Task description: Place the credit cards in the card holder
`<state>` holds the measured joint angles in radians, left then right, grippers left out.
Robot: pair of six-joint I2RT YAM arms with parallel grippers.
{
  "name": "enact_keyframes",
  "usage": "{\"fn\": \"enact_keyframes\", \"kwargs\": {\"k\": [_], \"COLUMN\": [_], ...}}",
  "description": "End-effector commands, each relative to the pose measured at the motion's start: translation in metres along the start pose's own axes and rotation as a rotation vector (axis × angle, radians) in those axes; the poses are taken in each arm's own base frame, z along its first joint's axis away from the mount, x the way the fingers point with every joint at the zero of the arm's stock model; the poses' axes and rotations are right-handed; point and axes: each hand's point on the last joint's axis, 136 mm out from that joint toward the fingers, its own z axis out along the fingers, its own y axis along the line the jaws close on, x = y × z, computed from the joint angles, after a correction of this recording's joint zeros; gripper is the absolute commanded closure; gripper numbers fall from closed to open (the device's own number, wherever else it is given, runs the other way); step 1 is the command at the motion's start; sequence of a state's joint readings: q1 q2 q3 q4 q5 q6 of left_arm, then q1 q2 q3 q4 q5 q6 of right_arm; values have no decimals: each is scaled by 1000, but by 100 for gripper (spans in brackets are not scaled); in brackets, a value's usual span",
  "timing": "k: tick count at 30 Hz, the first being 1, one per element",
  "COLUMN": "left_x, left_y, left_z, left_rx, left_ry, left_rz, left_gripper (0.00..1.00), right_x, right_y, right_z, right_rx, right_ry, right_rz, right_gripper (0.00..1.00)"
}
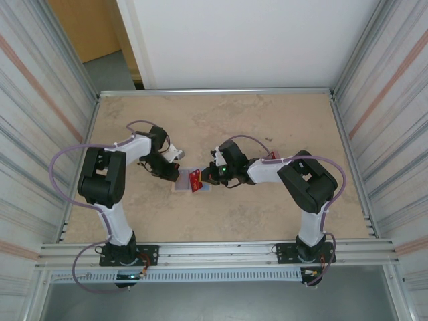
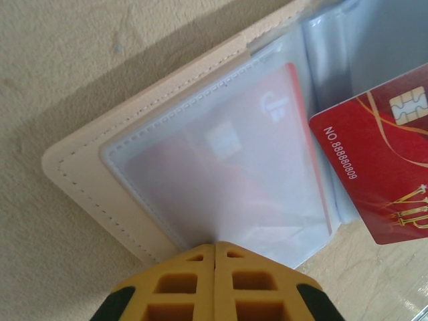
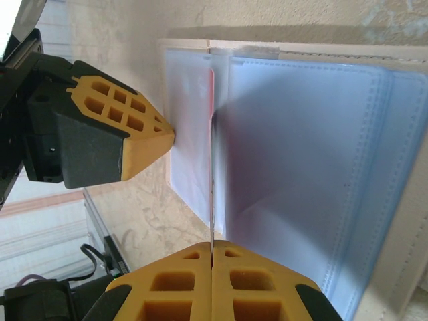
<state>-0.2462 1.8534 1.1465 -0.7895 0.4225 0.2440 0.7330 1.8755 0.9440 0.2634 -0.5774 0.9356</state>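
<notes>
Top external | right gripper [image 3: 212,251] tilted down, grasping credit card [image 2: 381,180] | left gripper [image 2: 215,249] clenched, lowered

1. The pocketed credit card [image 2: 234,167] shows blurred through the frosted sleeve [image 2: 134,157] of the card holder [image 2: 83,174], its markings faint.
2. The second credit card [image 2: 381,167] is cut off by the left wrist view's right edge.
3. From the right wrist it is edge-on, face hidden, seemingly pinched between the right fingers [image 3: 167,287].

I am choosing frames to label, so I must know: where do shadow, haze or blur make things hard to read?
Left wrist: the cloudy pocket of the card holder hazes the card inside; the outer card reads sharply. Right wrist: a broad shadow lies on the pockets. Top external: even light, the cards too small to read.
</notes>
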Motion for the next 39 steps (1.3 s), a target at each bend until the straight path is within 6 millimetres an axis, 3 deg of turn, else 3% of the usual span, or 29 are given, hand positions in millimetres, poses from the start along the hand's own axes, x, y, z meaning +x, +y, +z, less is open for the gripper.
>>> {"fn": "enact_keyframes", "kwargs": {"k": [1, 23, 30, 39], "left_x": [7, 8, 7, 8], "left_y": [6, 8, 7, 7], "left_z": [7, 8, 7, 7], "left_rx": [-23, -29, -28, -28], "left_ry": [47, 48, 45, 42], "left_rz": [7, 7, 8, 7], "left_gripper": [100, 100, 100, 100], "right_x": [1, -1, 3, 6], "right_y": [10, 11, 11, -4], "right_z": [-2, -8, 0, 10], "right_rx": [-20, -11, -19, -6], "right_ry": [5, -18, 12, 37], "right_rz": [-14, -33, -26, 10], "right_gripper": [100, 100, 100, 100]}}
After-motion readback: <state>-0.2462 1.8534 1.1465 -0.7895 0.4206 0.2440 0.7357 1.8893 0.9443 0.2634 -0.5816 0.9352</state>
